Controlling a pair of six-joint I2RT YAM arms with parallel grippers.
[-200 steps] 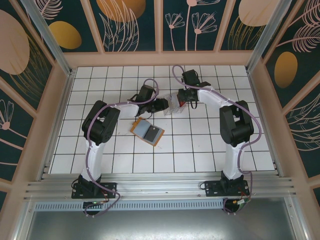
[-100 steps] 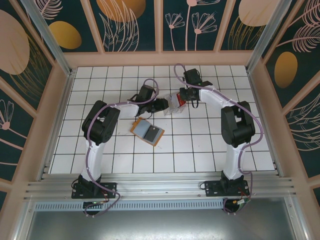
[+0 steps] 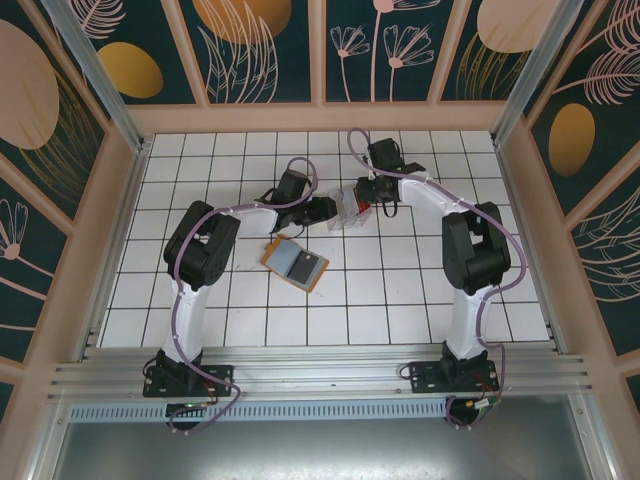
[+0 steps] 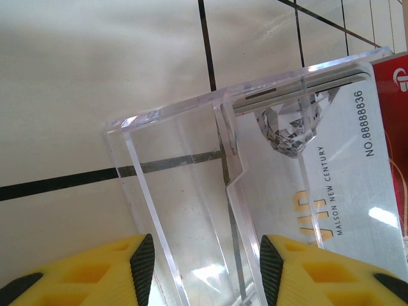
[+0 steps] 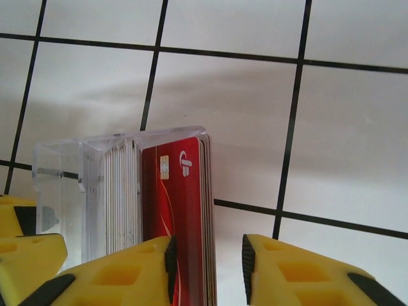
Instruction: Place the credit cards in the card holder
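Right claw (image 5: 207, 268) hangs narrowly parted over the red cards (image 5: 182, 204) standing in the clear case (image 4: 178, 191), which the left claw (image 4: 207, 268) clamps, while the orange wallet (image 3: 295, 264) lies open nearby on the table (image 3: 400, 300).

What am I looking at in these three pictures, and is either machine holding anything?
These are two robot arms bolted at the near edge of a tiled table. The wide picture comes from a camera above and behind them. The other two come from a camera on each wrist, so the yellow pieces are that arm's own fingers. On the table lies an open orange wallet and, farther back between the arms, a clear case with cards standing on edge in it. The left gripper appears clamped on the clear case. The right gripper stands open around the red cards, with a gap beside one finger, so it holds nothing yet.
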